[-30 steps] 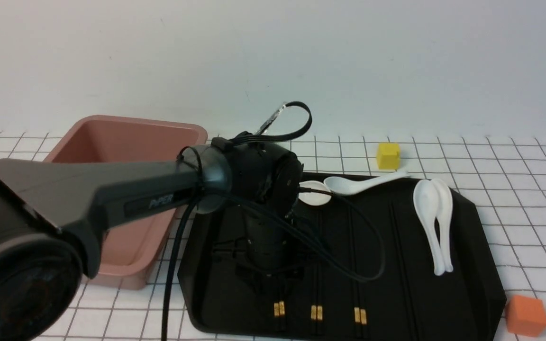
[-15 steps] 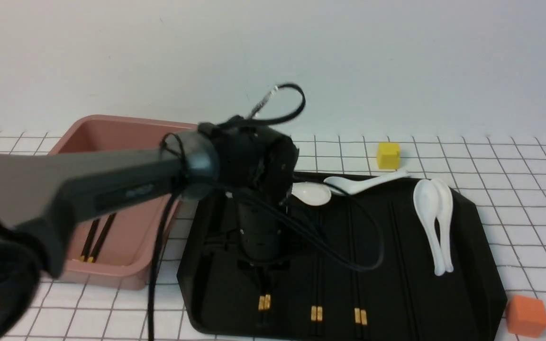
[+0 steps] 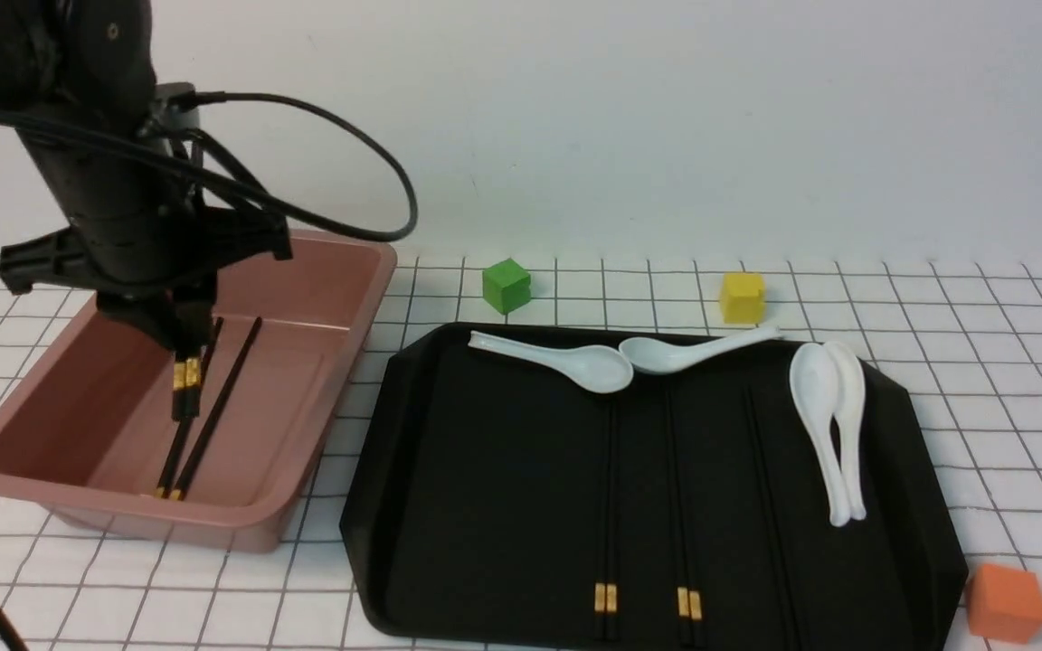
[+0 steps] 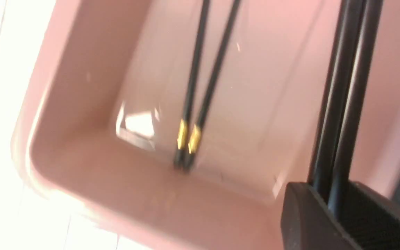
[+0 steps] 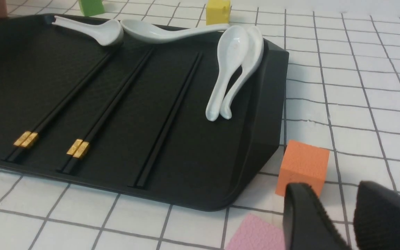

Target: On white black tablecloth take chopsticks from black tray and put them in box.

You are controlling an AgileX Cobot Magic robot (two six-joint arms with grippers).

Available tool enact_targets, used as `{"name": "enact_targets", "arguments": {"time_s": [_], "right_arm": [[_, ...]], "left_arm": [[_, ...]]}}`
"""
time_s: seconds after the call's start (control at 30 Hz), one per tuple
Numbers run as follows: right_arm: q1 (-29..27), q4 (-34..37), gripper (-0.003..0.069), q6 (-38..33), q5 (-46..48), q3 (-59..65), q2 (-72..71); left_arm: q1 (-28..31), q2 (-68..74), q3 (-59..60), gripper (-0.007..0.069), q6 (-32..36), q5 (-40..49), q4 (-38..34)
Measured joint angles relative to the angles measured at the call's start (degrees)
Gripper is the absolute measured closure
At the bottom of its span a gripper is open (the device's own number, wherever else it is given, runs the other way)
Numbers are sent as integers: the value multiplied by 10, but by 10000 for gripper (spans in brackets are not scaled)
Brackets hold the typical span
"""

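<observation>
In the front view we see the left arm enter from the upper left corner, its upper links cut off by the frame and its wrist pointing straight down into the box (image 3: 241, 529) on the checked tablecloth (image 3: 982, 307). The left pincer (image 3: 184, 348) is clenched on the held chopsticks (image 3: 183, 398); their gold-banded ends hang just below the fingers, and the rest of their length is hidden behind the pincer. A second pair (image 3: 219, 405) lies on the box floor, and we cannot tell whether the hanging ends touch it. Beside the box, the tray (image 3: 485, 506) carries the tray chopsticks (image 3: 607, 506) side by side, the pair nearest the spoons (image 3: 824, 425) barely readable against the black. The left wrist view is blurred: the held chopsticks (image 4: 342, 86) run between the pincer's fingers (image 4: 307, 222), of which we see only part, above the second pair (image 4: 203, 69), whose gold bands lie near the end wall. In the right wrist view the right pincer (image 5: 346, 215) sits low over the tabletop, released, its fingers apart around nothing and only their tips in frame. An orange cube (image 5: 302, 166) stands just beyond it by the tray's corner, and a pink patch (image 5: 255, 232) is cut off at the edge.
</observation>
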Motion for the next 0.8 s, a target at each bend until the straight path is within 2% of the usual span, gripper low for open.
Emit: {"name": "enact_targets", "arguments": {"time_s": [0.17,0.33,0.43,0.57,0.7,0.8], "right_arm": [[0,0,419,0,0,0,0],[0,0,419,0,0,0,0],[0,0,419,0,0,0,0],[0,0,419,0,0,0,0],[0,0,419,0,0,0,0],[0,0,419,0,0,0,0]], "left_arm": [[8,72,0,476,35,-44,0],[8,128,1,357,38,-50,-1],[8,134,1,338,39,-29,-2],[8,99,1,443,52,5,-2],[8,-1,11,622,59,25,-6],[8,-83,52,637,60,10,-15]]}}
